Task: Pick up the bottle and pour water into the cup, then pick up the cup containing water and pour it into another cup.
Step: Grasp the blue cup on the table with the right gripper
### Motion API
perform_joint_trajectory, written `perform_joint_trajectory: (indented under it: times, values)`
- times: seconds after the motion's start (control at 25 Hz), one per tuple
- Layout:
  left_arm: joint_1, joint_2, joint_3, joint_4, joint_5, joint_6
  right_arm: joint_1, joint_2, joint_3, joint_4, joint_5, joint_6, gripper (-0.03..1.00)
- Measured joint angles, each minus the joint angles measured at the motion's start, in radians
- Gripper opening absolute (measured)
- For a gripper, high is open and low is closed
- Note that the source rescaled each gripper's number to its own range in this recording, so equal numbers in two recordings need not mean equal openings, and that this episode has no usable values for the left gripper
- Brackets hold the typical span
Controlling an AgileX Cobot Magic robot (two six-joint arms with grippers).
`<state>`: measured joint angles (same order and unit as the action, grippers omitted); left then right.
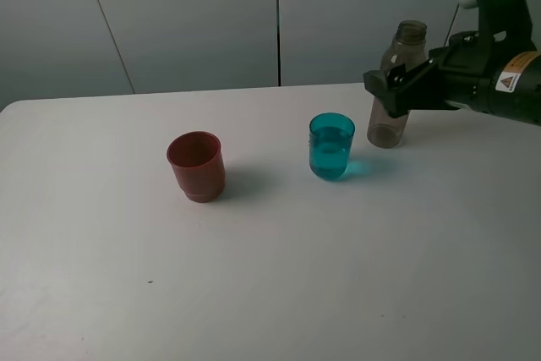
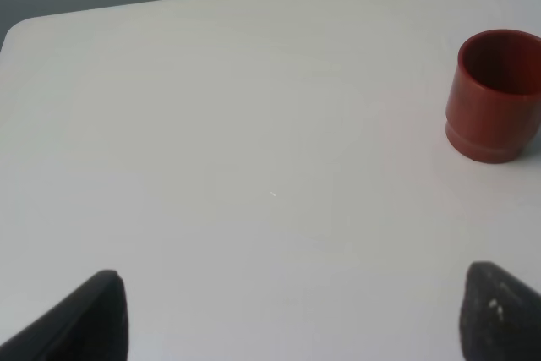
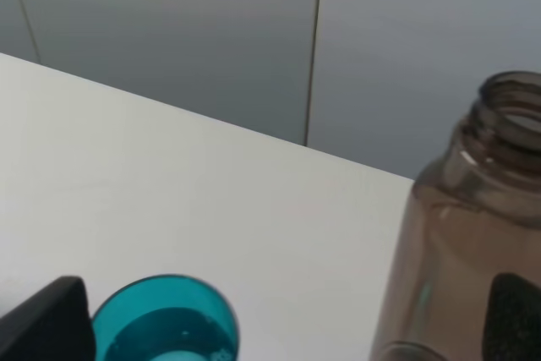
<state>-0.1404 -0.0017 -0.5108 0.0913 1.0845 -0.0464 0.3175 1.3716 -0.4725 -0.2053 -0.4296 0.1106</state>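
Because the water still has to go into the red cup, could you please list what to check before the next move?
1. Bottle standing upright on the table: ok.
2. Blue cup upright with water in it: ok.
3. Red cup upright, mouth unobstructed: ok.
4. Right gripper open: ok.
5. Right gripper clear of the bottle: cannot tell; they overlap in the high view.
6. Left gripper open and holding nothing: ok.

From the high camera, the right tool (image 1: pixel 385 92) hides the middle of the bottle (image 1: pixel 387 128).
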Motion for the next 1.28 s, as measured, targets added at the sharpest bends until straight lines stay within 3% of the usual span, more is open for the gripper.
perform_joint_trajectory:
  times: [0.24,0.4,0.88,1.28]
  values:
    - [0.000,0.000,0.000,0.000,0.000,0.000,0.130,0.033,0.096,0.270,-0.164,-0.251,1.00]
    - [0.000,0.000,0.000,0.000,0.000,0.000,0.140,0.122,0.111,0.314,-0.190,-0.283,1.00]
    - [0.000,0.000,0.000,0.000,0.000,0.000,0.147,0.294,0.111,0.092,-0.283,-0.202,1.00]
    - [0.000,0.000,0.000,0.000,0.000,0.000,0.147,0.512,0.064,0.036,-0.403,-0.202,1.00]
